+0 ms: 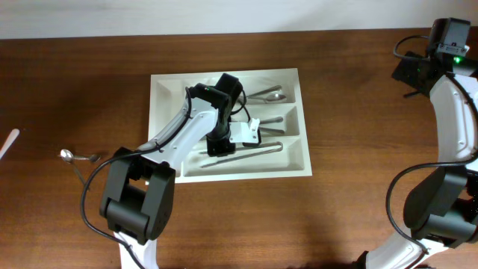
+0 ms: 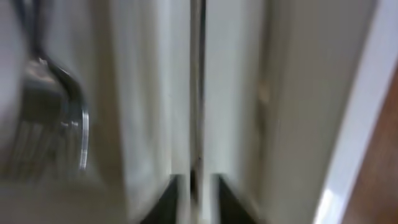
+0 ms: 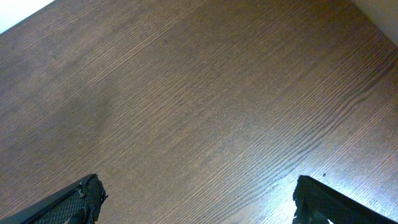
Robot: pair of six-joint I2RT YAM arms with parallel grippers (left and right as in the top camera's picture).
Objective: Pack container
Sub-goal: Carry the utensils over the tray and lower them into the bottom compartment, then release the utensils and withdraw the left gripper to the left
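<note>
From above, the container [image 1: 166,104] lies at the middle of the table [image 1: 358,187], long sides running three to nine o'clock. The left gripper [image 1: 219,146] reaches down into its six o'clock long compartment, over a long thin utensil [image 1: 254,152], and a spoon [image 1: 267,96] lies in the twelve o'clock compartment. Another spoon [image 1: 71,155] rests on the wood at nine o'clock, well apart from the tray. The blurred left wrist view shows the container [image 2: 298,93] wall, a fork [image 2: 53,124] at nine o'clock, and the thin utensil [image 2: 198,93] running between the left gripper [image 2: 198,186] tips. I cannot tell whether they grasp it. In the right wrist view, the right gripper [image 3: 199,186] is spread wide over bare table [image 3: 199,74].
</note>
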